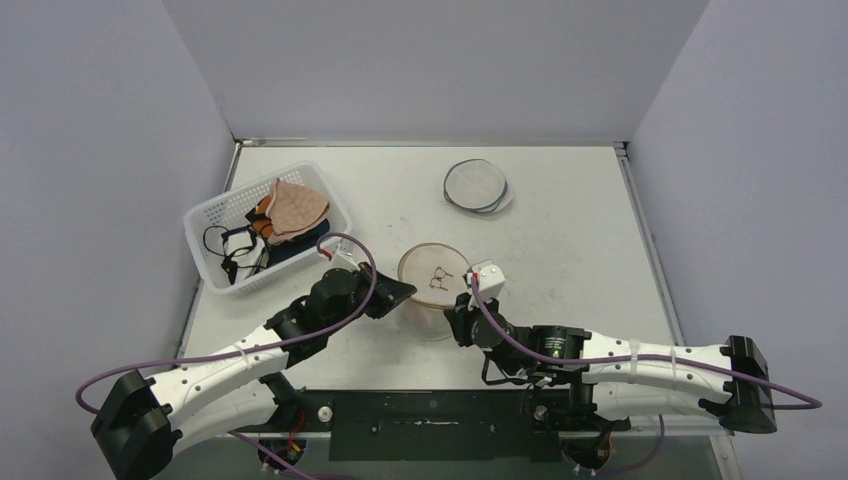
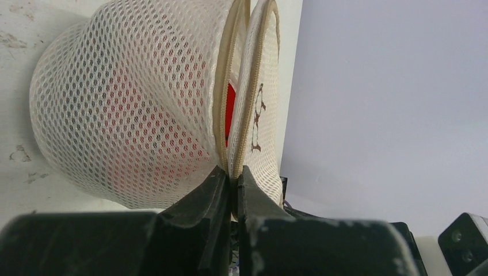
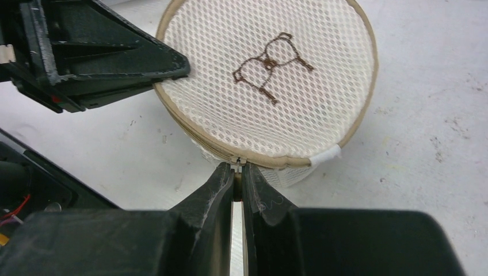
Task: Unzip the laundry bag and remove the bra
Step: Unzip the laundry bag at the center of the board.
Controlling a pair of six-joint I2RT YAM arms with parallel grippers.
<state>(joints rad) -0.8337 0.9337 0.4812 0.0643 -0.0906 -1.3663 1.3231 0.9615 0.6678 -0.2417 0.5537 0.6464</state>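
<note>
l gripper (image 2: 231, 175) clamps laundry bag (image 2: 126, 115) lid rim; r gripper (image 3: 236, 171) pinches zipper pull (image 3: 236, 163).

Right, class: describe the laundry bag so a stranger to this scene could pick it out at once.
On the white table, look near the front, between the left gripper and right gripper. The laundry bag is the cream mesh drum there. Unlike the flat round pouch farther back, it bears a brown stitched bra outline on its lid.

The round cream honeycomb-mesh laundry bag (image 3: 322, 109) has tan zipper trim (image 3: 282, 160), a brown stitched bra outline (image 3: 270, 64) and red fabric (image 2: 231, 106) inside.
</note>
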